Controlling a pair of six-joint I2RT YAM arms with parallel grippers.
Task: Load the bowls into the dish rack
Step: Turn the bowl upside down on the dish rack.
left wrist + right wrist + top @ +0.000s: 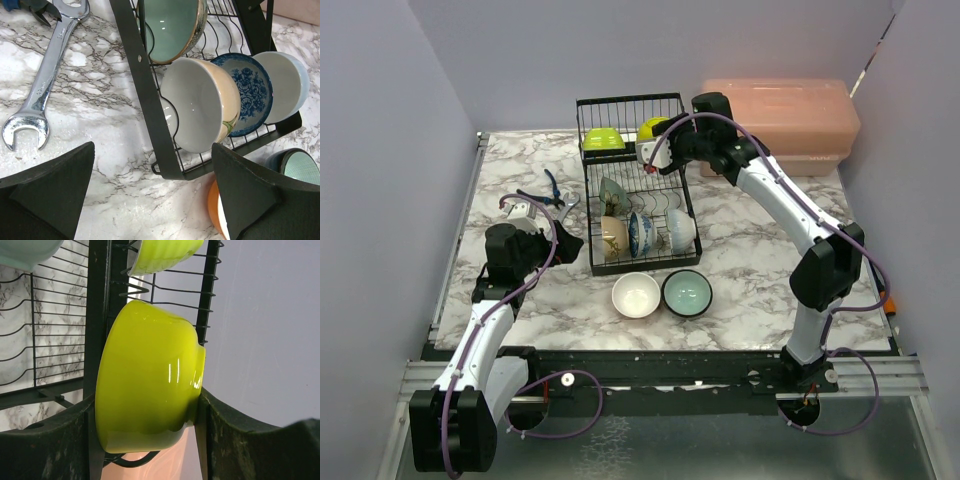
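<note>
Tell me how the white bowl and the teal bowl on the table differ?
The white bowl is white inside; the teal bowl is pale teal inside with a dark rim. The white bowl sits on the left, the teal bowl on the right. Both stand upright on the table, side by side, similar in size, in front of the dish rack.

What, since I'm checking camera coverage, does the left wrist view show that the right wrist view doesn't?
Only the left wrist view: a wrench lying on the marble table, and the beige-patterned bowl and blue-patterned bowl standing on edge in the rack's lower slots. Only the right wrist view: a yellow-green bowl gripped between the right jaws, with a second yellow-green bowl higher in frame. Both: the black dish rack and the table.
</note>
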